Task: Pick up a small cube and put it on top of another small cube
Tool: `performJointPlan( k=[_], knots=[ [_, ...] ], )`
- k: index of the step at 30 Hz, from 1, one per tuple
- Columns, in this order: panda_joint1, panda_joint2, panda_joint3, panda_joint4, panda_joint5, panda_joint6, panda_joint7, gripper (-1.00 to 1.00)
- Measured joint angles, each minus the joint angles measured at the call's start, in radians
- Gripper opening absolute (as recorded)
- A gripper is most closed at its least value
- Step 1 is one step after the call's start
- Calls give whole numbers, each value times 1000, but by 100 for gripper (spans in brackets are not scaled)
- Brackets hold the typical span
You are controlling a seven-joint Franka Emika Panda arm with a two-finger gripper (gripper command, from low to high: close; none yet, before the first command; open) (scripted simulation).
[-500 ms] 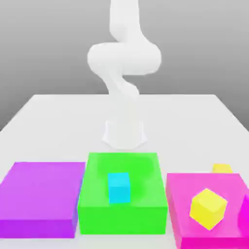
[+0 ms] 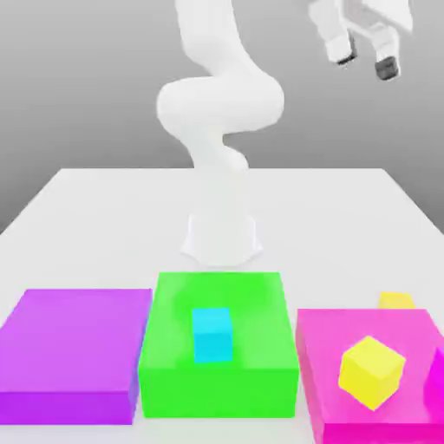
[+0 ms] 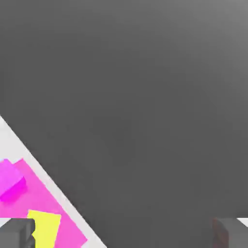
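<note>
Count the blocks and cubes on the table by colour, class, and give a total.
Purple flat block: 1
Green flat block: 1
Pink flat block: 1
Cyan cube: 1
Lemon-yellow cube: 1
Golden-yellow cube: 1
Magenta piece at the exterior view's right edge: 1
Total: 7

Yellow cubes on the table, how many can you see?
2. A bigger lemon-yellow cube sits tilted on the pink block. A small golden-yellow cube peeks out behind that block, mostly hidden. More could be hidden behind the blocks.
</note>
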Motion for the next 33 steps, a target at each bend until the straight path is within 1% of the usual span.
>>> performJointPlan(
  k=[13, 22, 28, 33],
  knots=[
    [266, 229, -33, -108, 44, 130, -582, 0],
    [397, 387, 1, -182, 69, 220, -980, 0],
    [477, 490, 37, -233, 50, 282, -1220, 0],
    [521, 578, 58, -271, -2, 338, -1384, 0]
  ],
)
